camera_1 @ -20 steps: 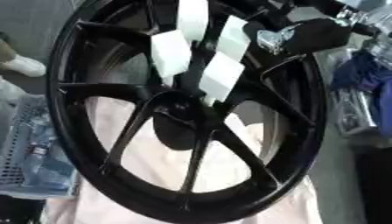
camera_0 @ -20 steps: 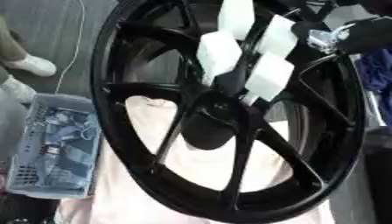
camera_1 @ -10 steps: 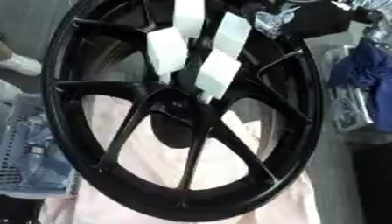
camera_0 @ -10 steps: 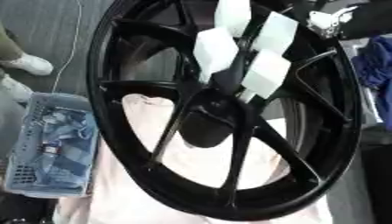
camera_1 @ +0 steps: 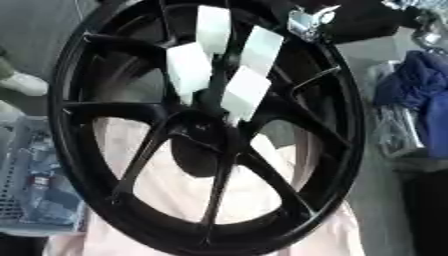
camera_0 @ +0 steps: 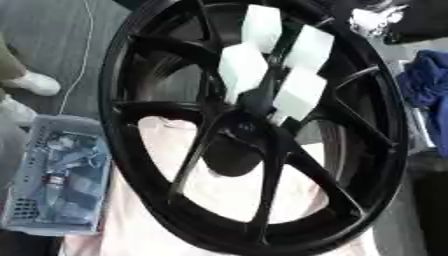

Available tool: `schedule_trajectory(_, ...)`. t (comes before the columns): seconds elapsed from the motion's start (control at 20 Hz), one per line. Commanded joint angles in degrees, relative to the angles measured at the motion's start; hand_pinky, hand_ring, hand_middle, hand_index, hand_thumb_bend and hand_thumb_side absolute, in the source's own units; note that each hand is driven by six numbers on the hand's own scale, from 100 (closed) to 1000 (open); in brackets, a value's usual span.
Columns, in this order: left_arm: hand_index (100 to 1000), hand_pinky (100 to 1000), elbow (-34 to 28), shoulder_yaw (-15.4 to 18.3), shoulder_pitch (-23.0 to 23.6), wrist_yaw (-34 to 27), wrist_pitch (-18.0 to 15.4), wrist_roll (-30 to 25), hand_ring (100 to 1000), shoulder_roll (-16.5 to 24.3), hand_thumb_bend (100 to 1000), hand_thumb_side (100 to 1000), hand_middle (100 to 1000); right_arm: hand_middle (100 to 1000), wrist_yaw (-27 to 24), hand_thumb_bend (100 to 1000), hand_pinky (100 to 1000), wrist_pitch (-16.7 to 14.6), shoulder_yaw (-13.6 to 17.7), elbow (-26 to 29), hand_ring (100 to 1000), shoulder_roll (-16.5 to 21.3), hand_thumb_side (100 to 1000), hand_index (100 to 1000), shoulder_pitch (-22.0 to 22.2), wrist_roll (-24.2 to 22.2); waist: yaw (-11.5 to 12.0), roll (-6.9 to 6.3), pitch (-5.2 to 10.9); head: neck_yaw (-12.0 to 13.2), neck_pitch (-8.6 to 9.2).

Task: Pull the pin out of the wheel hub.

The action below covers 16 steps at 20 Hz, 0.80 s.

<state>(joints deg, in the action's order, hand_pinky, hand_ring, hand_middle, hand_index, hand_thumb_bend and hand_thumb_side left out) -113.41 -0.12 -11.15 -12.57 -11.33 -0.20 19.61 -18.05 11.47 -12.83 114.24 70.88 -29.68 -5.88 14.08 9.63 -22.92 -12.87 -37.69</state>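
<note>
Wheel hub (camera_0: 254, 145) lay flat on pale cloth (camera_0: 219, 185).
Right hand (camera_1: 308, 21) sat at the upper rim; finger state could not be told. White blocks (camera_0: 242, 67) clustered near the centre.

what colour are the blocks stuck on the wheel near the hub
White. Four white rectangular blocks sit clustered on the black spoked wheel, clearest in the left eye view.

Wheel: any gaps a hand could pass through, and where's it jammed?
The wheel has open gaps between its lower spokes, with pale cloth showing behind them. The upper spokes are crowded by four white blocks clustered above the hub. Left of the rim sits a basket; blue fabric lies right.
</note>
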Motion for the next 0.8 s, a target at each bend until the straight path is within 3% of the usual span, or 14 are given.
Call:
schedule_trajectory(0.05, 765, 874, -1.2, 0.1, -0.2, -0.3, 0.1, 0.0, 699, 0.2, 100, 720, 635, 820, 0.7, 250, 629, -0.1, 0.1, 0.4, 885, 2.2, 448, 886, -0.1, -1.0, -0.2, -0.61, 1.70, -0.6, 1.29)
schedule_trajectory(0.5, 764, 875, -1.2, 0.1, -0.1, -0.5, 0.3, -0.1, 699, 0.1, 100, 721, 635, 823, 2.8, 321, 627, -1.2, -1.6, 0.4, 887, 1.8, 462, 893, 0.2, -3.5, -0.3, -0.65, 2.01, -0.5, 0.35)
schedule_trajectory(0.8, 764, 875, -1.2, 0.1, -0.2, -0.6, 0.3, -0.2, 699, 0.1, 100, 720, 635, 821, 2.5, 317, 626, -0.8, -2.0, 0.4, 886, 1.6, 455, 895, -0.4, -3.7, -0.3, -0.61, 2.14, -0.3, -0.31)
